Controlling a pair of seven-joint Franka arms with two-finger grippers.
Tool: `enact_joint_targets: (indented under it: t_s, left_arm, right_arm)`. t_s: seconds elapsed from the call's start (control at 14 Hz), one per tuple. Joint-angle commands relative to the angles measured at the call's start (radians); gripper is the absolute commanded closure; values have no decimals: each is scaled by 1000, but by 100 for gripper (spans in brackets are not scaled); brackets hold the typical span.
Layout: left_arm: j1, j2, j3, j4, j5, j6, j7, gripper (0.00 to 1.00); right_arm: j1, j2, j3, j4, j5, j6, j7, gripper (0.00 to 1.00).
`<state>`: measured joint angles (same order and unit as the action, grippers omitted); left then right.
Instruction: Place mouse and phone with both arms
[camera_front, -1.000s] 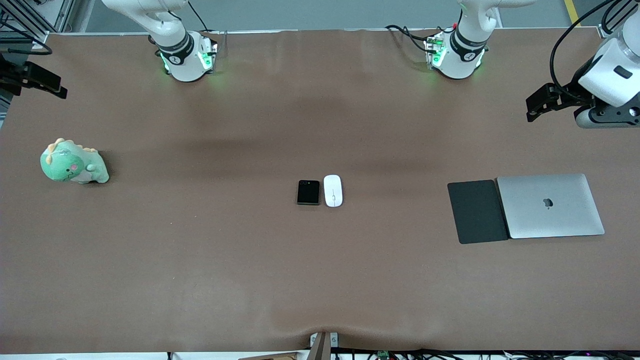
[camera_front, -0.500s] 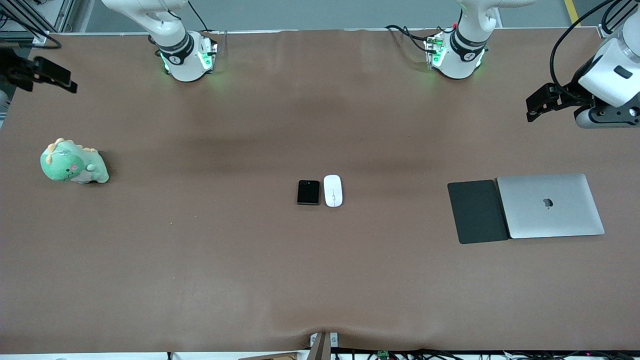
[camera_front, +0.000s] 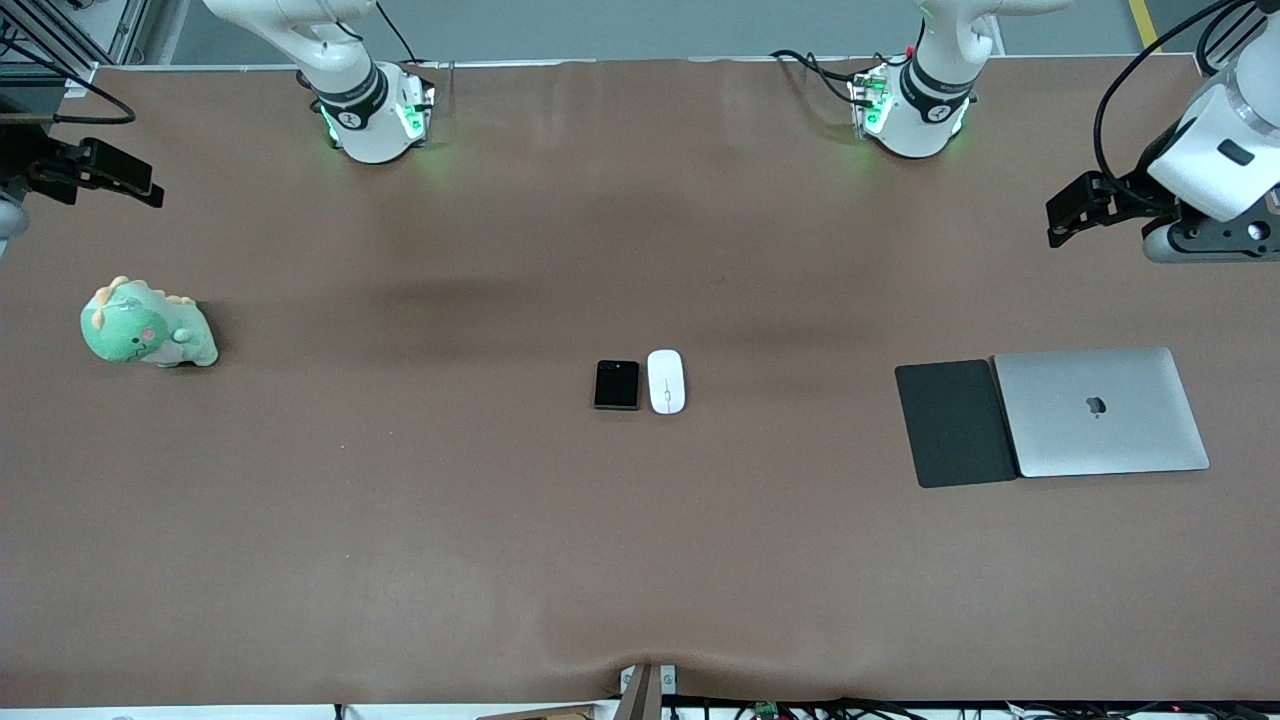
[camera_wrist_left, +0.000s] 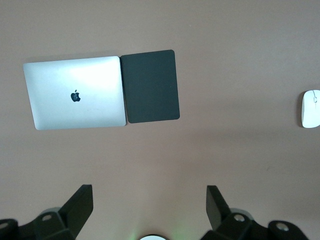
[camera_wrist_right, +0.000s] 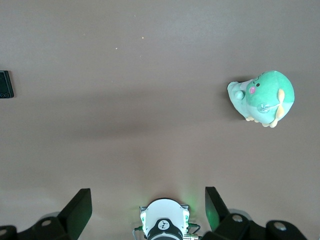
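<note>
Both arms raised at the table ends, left gripper (camera_wrist_left: 147, 212) and right gripper (camera_wrist_right: 147, 212) spread wide and empty; phone (camera_front: 616, 385) and mouse (camera_front: 666, 381) side by side mid-table

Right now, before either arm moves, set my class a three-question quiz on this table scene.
1. True or false: the phone lies beside the mouse.
2. Which is held? A) the phone B) the mouse C) neither
3. Fill in: the dark pad lies flat beside the closed silver ____.

Key
1. True; they lie side by side mid-table.
2. C; the left end effector is open over bare table near the laptop, the right end effector open above the table near the green plush toy.
3. laptop
</note>
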<state>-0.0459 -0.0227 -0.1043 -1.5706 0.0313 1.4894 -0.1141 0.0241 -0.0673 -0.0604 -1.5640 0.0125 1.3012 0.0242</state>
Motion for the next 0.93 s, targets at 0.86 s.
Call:
enact_joint_targets:
  t_s: [0.86]
  left_arm:
    - [-123, 196, -114, -144, -50, 305, -260, 0]
  right_arm:
    - [30, 87, 1, 36, 7, 18, -35, 0]
